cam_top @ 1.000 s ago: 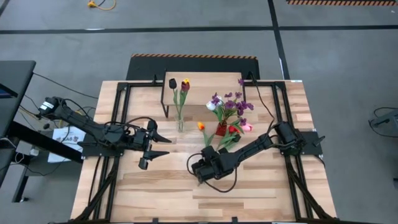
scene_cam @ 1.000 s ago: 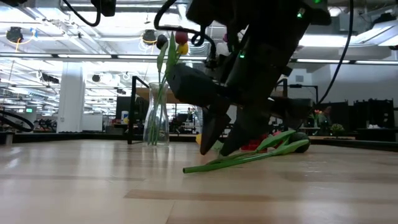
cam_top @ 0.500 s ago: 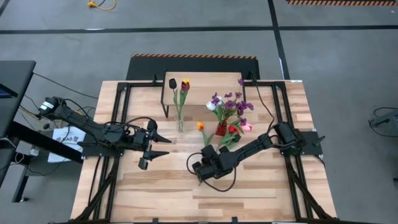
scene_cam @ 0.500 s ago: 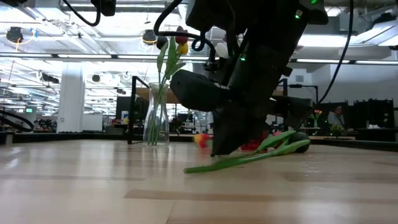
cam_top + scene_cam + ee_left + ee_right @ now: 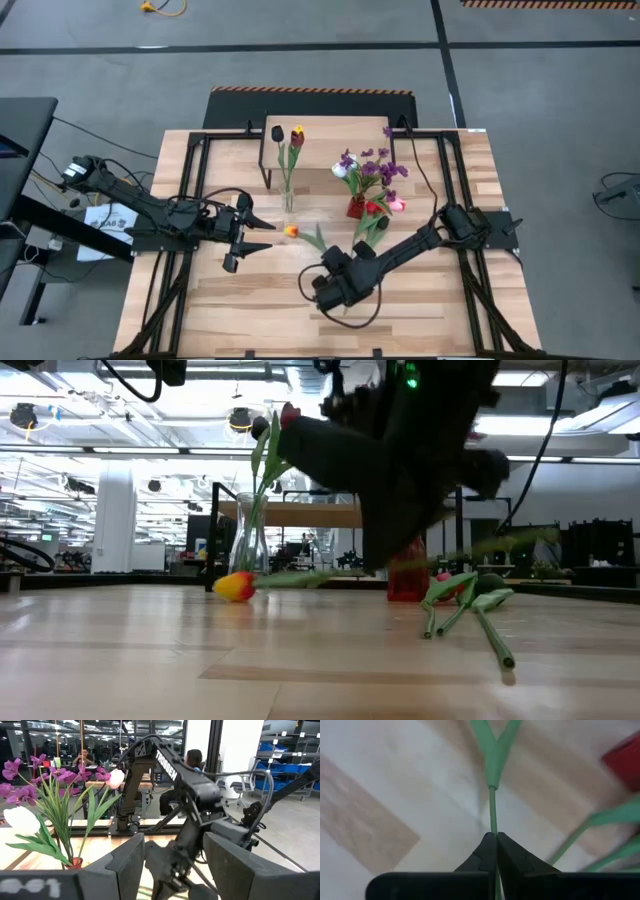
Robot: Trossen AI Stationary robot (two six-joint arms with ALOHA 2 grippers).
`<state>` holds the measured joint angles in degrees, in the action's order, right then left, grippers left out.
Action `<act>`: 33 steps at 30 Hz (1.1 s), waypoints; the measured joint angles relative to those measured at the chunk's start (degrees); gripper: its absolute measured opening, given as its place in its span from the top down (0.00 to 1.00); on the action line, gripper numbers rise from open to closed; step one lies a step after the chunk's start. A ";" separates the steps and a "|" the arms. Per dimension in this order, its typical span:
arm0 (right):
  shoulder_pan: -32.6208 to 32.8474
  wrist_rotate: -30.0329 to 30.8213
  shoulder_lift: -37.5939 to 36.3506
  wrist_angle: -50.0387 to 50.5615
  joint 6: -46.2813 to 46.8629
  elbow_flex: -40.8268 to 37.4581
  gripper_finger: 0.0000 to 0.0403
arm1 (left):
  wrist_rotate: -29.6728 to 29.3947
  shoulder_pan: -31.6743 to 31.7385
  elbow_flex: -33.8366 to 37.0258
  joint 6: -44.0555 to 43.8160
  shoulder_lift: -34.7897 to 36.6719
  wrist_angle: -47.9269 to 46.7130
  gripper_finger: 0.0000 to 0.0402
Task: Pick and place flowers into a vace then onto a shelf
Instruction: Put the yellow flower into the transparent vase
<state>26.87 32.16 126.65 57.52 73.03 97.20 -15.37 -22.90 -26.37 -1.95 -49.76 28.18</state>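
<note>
Black left gripper: fingers spread, empty, waiting beside the vase.
Vase: two tulips already in, not yet on the shelf.
Orange tulip: head still on the table, ahead of the right gripper.
Right gripper: fingers pressed together on its stem.
Heap: several flowers left, behind the right gripper.

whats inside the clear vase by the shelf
Two tulips stand in the glass vase: a dark one and a red-yellow one, green stems running down inside. The low view doesn't show whether it holds water.
</note>
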 joint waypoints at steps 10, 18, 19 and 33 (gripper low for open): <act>4.33 7.35 -0.13 8.38 -3.80 11.04 1.00 | 0.02 0.00 -0.02 0.29 0.00 -0.17 0.52; 8.46 16.61 -0.20 11.72 -13.46 20.66 1.00 | 0.02 0.00 -0.02 0.85 0.00 -0.17 0.52; 9.08 16.70 -0.24 11.26 -17.79 21.64 1.00 | 0.02 0.00 -0.02 0.86 0.00 -0.19 0.52; 11.70 17.69 -0.28 2.79 -52.43 31.70 1.00 | -0.09 0.00 -0.02 0.83 0.00 -0.22 0.52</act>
<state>38.57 49.84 126.37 60.31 20.61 128.90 -15.46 -22.90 -26.39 -1.13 -49.76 27.97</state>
